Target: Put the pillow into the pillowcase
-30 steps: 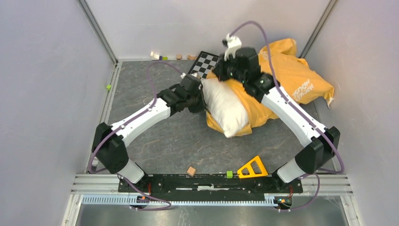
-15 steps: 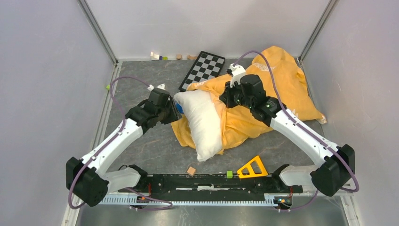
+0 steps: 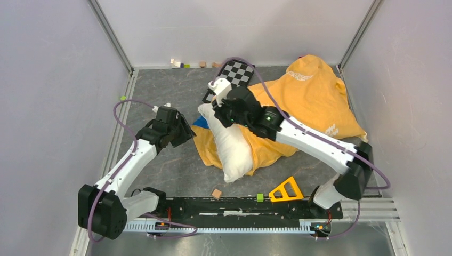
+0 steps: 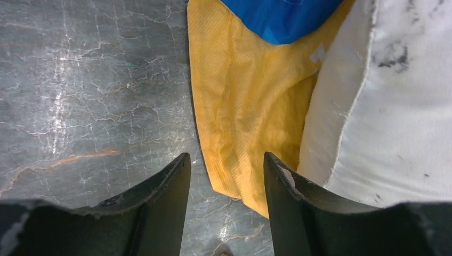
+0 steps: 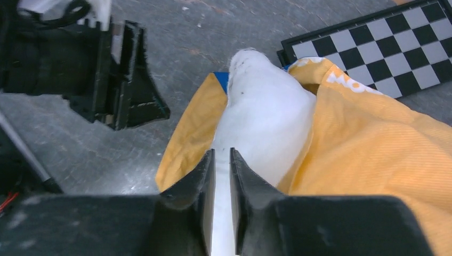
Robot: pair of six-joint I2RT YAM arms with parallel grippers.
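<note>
Now hovering the left gripper (image 4: 226, 160) over the grey table (image 4: 80, 80), jaws parted wide, gripping nothing, just beside the pillowcase (image 3: 312, 101) edge. Poising the right gripper (image 5: 221, 154) over the pillow (image 3: 234, 146), jaws a slit apart; not telling whether pinching fabric. Seeing the pillow lying mostly bare on the pillowcase's left end, a blue cloth (image 4: 277, 18) peeking out beneath.

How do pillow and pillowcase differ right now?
Pillow is off-white, plain and faintly stained; pillowcase is orange-yellow with white print. Pillow is plump; pillowcase is thin, crumpled and slack. Pillow lies mostly bare at the pillowcase's left end, only its right side under the fabric; pillowcase sprawls toward the far right corner. Both are soft cloth, touching, on the table.
</note>
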